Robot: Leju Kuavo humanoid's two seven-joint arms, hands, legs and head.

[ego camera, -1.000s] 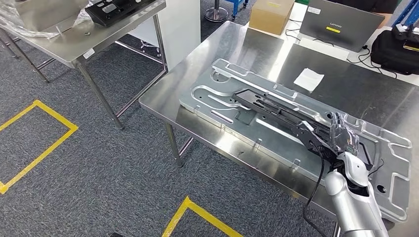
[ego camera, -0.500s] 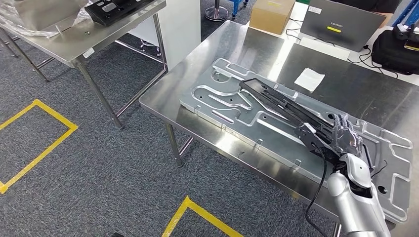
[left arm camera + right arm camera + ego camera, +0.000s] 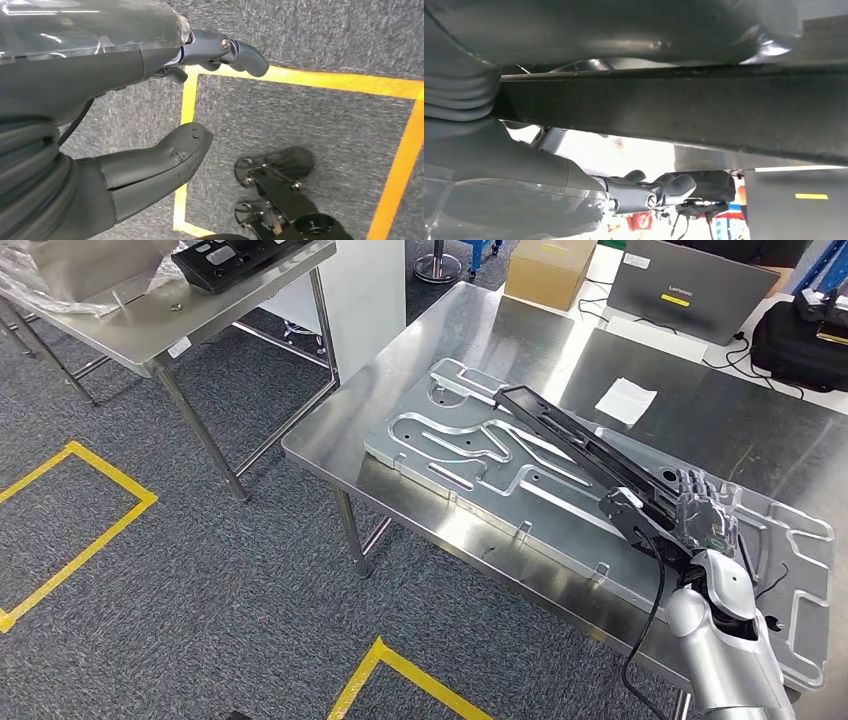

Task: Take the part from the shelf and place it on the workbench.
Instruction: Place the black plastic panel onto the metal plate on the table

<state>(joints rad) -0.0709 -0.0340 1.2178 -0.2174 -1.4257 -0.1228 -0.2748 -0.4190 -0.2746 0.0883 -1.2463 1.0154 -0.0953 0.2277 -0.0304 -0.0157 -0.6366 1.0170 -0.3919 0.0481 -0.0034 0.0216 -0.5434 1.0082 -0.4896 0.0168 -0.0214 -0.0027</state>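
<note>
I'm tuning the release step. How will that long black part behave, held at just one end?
Probably stiff: the long black part runs straight out from the right hand without drooping. Gripped at one end, it likely levers hard on the fingers. It may slide on the grooved grey metal plate.

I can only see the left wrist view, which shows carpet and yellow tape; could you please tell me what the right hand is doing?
Observer: The right hand holds the near end of a long black part above the steel workbench.
Operator: Thank you; does the part lie flat?
Observer: I cannot tell; it stretches diagonally over a large grey metal plate lying on the workbench.
Operator: Is anything else on that workbench?
Observer: Yes, a white paper lies beyond the plate, apart from it.
</note>
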